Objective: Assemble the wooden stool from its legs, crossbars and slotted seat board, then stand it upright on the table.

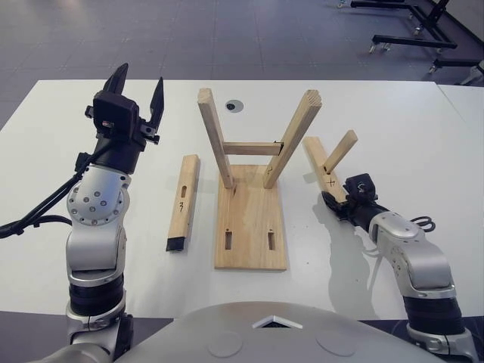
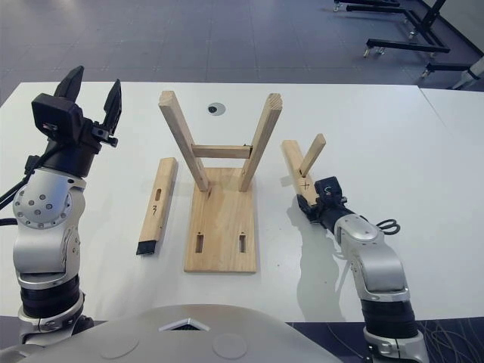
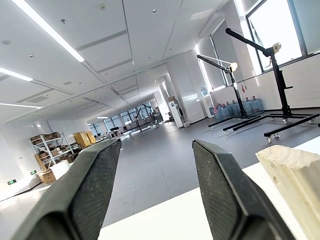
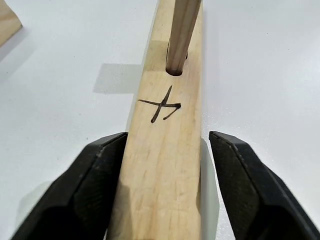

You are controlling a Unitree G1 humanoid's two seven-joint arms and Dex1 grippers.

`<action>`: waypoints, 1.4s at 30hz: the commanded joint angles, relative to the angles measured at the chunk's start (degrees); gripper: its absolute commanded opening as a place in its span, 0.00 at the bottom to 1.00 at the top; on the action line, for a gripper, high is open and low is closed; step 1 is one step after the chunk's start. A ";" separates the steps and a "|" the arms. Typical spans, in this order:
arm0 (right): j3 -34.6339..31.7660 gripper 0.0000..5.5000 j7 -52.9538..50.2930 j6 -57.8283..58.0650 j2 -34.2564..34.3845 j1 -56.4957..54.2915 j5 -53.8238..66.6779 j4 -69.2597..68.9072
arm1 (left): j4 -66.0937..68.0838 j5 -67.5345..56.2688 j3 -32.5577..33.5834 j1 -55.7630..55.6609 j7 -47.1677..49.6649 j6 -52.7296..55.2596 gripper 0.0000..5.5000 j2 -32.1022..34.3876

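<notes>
**A:** What lies nearest?

**B:** The seat board (image 1: 249,227) lies flat in the middle of the white worktop (image 1: 393,121), with two empty slots at its near end.

**A:** And the right arm?

**B:** It rests low to the right of the board. The right gripper (image 4: 167,137) is spread and straddles the near end of the marked leg (image 1: 318,162), which lies on the worktop. One finger (image 4: 95,170) touches the wood; the other stands just off it, so nothing is clamped. A short crossbar (image 1: 340,151) sticks up at a slant from a hole in that leg.

**A:** Left of the board?

**B:** A loose leg (image 1: 184,200) lies flat beside it, apart from it, dark tip nearest.

**A:** Further back?

**B:** Two upright legs (image 1: 215,140) (image 1: 295,136) stand in the board's far end, splaying outward, with a joining crossbar (image 1: 253,148) between them.

**A:** The left arm?

**B:** It is raised well left of the legs. The left gripper (image 1: 140,74) is released and empty, fingers pointing forward and slightly up.

**A:** Beyond?

**B:** A round hole (image 1: 235,105) in the worktop, then black stands (image 1: 408,30) on the floor.
</notes>
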 commanded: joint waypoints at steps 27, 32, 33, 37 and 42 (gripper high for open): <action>-23.38 0.39 20.74 -9.35 5.12 -34.22 52.34 0.37 | 3.36 -81.87 13.10 -9.59 -14.72 21.07 0.59 3.00; -16.12 0.38 22.12 -8.59 5.29 -28.37 53.12 -7.45 | 6.61 -87.24 10.44 -12.37 -15.29 24.69 0.74 8.12; -14.98 0.38 23.12 -8.81 4.95 -27.15 52.78 -8.21 | 6.84 -88.07 9.83 -12.30 -15.07 25.32 0.77 8.77; -9.72 0.38 27.36 -9.57 4.81 -24.83 51.28 -7.92 | 6.94 -92.71 7.79 -11.46 -14.43 27.13 0.78 10.36; -3.15 0.38 31.78 -11.43 5.81 -22.68 47.35 -6.91 | 10.19 -96.03 6.27 -13.90 -14.03 28.31 0.78 11.67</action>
